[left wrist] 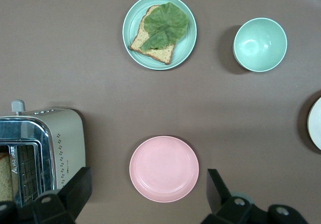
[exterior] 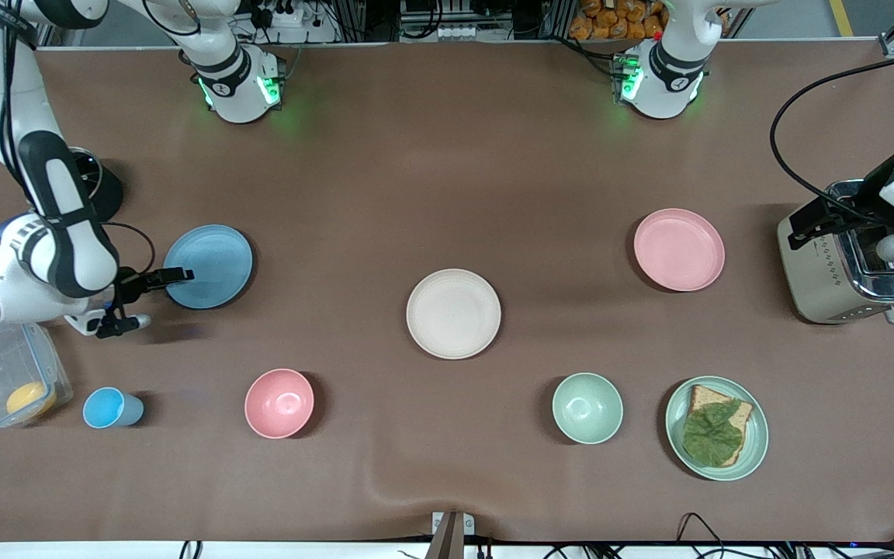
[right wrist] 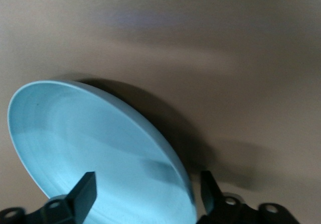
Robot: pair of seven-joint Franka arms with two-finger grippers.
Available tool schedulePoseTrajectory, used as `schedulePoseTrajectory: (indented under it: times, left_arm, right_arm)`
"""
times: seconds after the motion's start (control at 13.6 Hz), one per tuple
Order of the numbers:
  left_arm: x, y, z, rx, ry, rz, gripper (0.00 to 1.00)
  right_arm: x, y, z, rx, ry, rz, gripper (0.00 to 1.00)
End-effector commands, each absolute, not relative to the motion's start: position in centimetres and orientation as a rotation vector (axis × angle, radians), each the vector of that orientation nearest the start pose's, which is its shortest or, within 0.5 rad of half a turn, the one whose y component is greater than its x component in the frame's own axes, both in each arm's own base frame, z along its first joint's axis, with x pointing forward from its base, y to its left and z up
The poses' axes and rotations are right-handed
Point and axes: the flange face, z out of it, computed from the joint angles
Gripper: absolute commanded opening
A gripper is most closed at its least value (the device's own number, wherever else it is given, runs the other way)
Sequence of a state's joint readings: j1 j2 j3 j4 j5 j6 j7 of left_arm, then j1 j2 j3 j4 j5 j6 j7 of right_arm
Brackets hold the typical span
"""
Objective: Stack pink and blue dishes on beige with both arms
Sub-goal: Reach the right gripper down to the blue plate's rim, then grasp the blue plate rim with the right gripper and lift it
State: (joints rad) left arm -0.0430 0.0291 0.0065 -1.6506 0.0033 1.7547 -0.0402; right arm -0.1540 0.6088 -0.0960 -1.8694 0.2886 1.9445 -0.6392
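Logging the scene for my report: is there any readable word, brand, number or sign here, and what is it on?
No text can be read anywhere.
Toaster: a small dark mark beside its slot, too small to read.
Plates, bowls, cup and container: no lettering shows.

High front camera overlooks the table; wrist cameras look down closer.

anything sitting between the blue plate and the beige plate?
No. In the front view the stretch of brown table between the blue plate and the beige plate is bare; the pink bowl lies nearer the camera, off that line.
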Motion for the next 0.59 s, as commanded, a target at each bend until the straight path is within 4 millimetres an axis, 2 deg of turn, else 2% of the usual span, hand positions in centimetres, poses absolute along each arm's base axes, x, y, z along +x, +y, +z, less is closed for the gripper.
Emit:
schedulePoseTrajectory:
  times: [0.0,0.07,0.15,0.29,0.52]
  left_arm:
    - [57.8,-1.9,59.0,-3.116,0.024,-0.109,1.0]
    - [57.8,-1.9,59.0,-3.116,0.024,-0.106,1.0]
    - [57.8,-1.9,59.0,-3.116,0.024,-0.109,1.0]
    - [57.8,-1.9,59.0,-3.116,0.024,-0.109,1.0]
    - [57.8,-1.8,59.0,-3.116,0.022,-0.106,1.0]
  right_arm:
    - [56.3,-12.6,15.0,-2.635,-0.445,0.511,0.26]
    - [56.6,-13.1,14.8,-2.617,-0.505,0.489,0.09]
    - [56.8,-13.8,14.7,-2.606,-0.54,0.471,0.0]
    - [57.2,-13.8,15.3,-2.6,-0.576,0.455,0.0]
    - [58.2,-13.8,17.0,-2.573,-0.58,0.478,0.0]
